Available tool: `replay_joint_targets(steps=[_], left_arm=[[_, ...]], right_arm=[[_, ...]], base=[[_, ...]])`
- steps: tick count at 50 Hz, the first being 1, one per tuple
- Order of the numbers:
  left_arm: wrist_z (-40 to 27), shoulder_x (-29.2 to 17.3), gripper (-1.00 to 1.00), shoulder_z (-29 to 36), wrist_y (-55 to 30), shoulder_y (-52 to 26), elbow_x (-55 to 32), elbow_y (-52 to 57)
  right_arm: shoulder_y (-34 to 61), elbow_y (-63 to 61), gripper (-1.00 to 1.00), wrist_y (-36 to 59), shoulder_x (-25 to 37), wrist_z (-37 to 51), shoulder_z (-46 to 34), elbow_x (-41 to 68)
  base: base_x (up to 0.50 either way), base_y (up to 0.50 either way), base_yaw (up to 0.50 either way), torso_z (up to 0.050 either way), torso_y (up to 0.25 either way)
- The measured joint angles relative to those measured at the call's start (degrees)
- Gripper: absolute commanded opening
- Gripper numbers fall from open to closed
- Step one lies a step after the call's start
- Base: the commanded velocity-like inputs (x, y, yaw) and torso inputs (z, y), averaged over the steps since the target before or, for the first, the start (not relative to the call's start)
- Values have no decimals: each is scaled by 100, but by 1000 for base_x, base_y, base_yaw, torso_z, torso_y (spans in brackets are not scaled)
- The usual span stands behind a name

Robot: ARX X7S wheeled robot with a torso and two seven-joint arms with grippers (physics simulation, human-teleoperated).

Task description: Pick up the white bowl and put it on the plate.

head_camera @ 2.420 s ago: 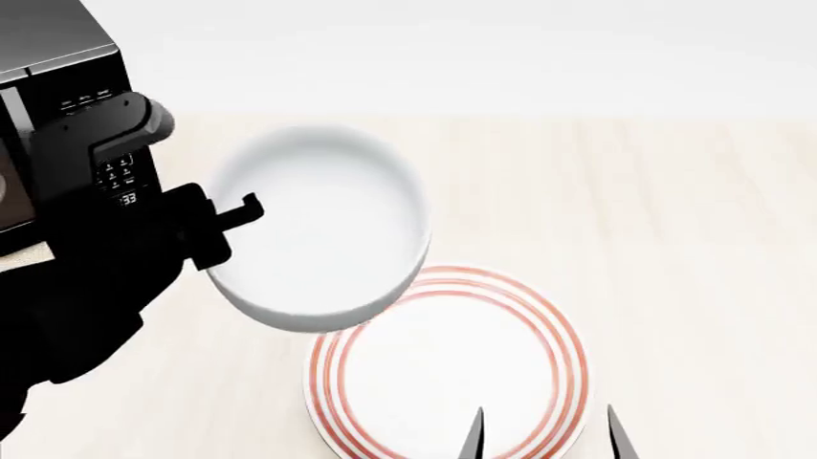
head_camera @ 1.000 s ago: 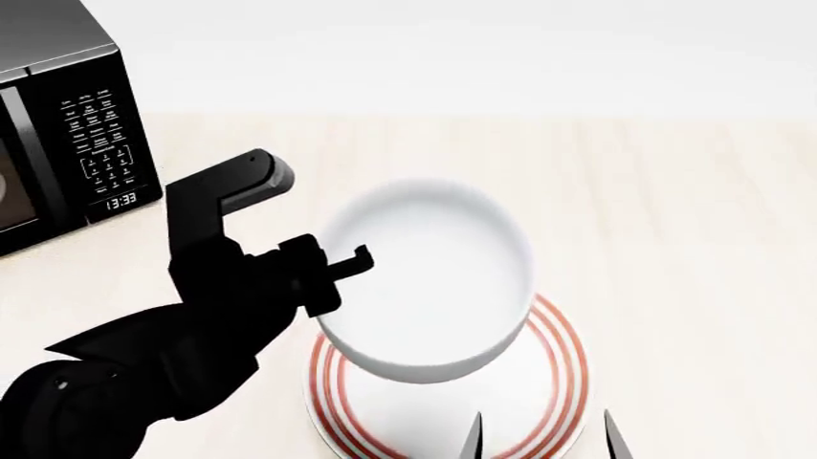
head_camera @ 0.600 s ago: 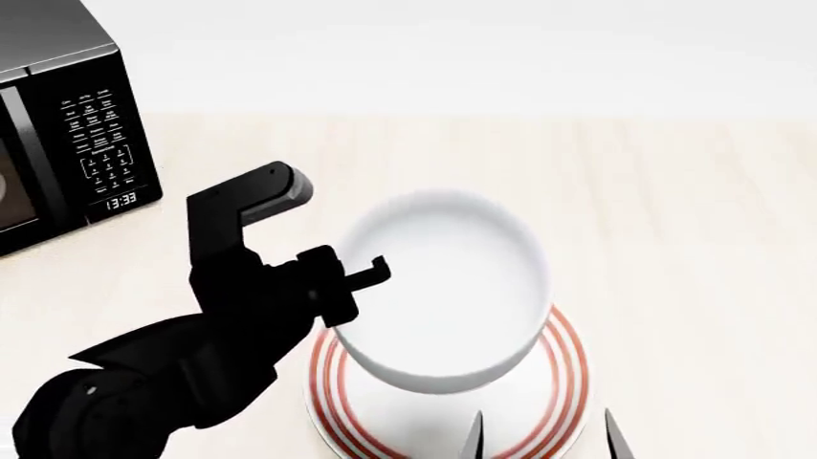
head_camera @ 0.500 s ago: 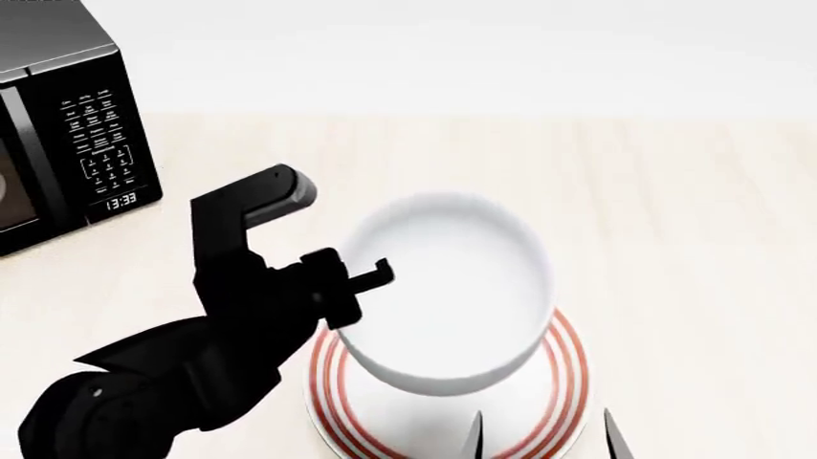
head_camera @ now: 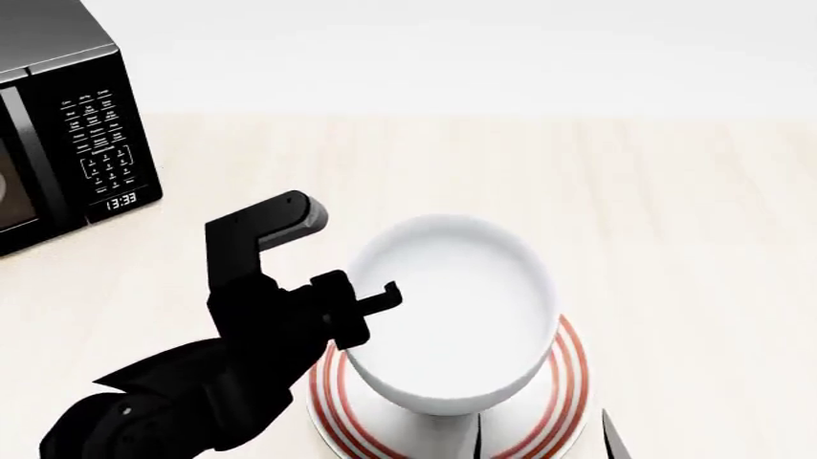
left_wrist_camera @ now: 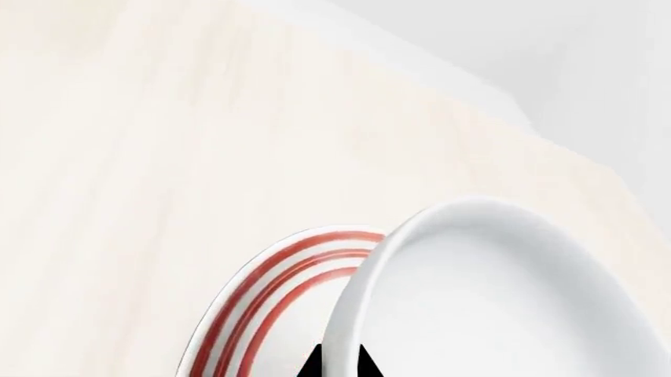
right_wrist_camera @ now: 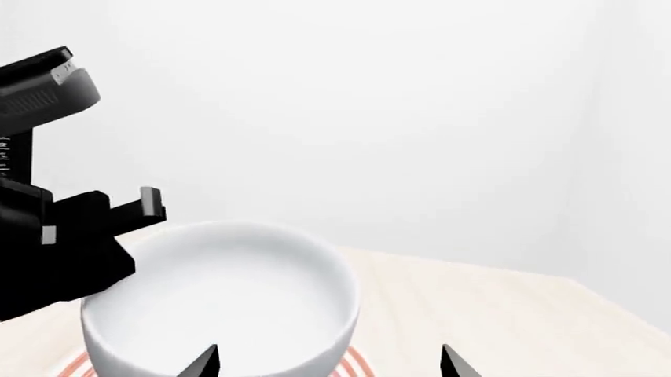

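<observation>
On the left the microwave stands well apart, and the left gripper pinches the near-left rim of the white bowl, which sits over the plate, but whether its base touches cannot be told. If the grip lets go while the bowl is above or off-centre, it may tip or slide onto the tabletop. The right gripper waits with tips spread, empty.
</observation>
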Motion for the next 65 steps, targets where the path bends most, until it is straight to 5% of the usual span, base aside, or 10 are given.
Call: replay_joint_targets(steps=[65], left_arm=[[410,55,-100,1588,1237,-307,-897,-1387]], right_arm=[[37,52,100,-48,68,61,-81,82]], base=[[0,0,0,0,0]])
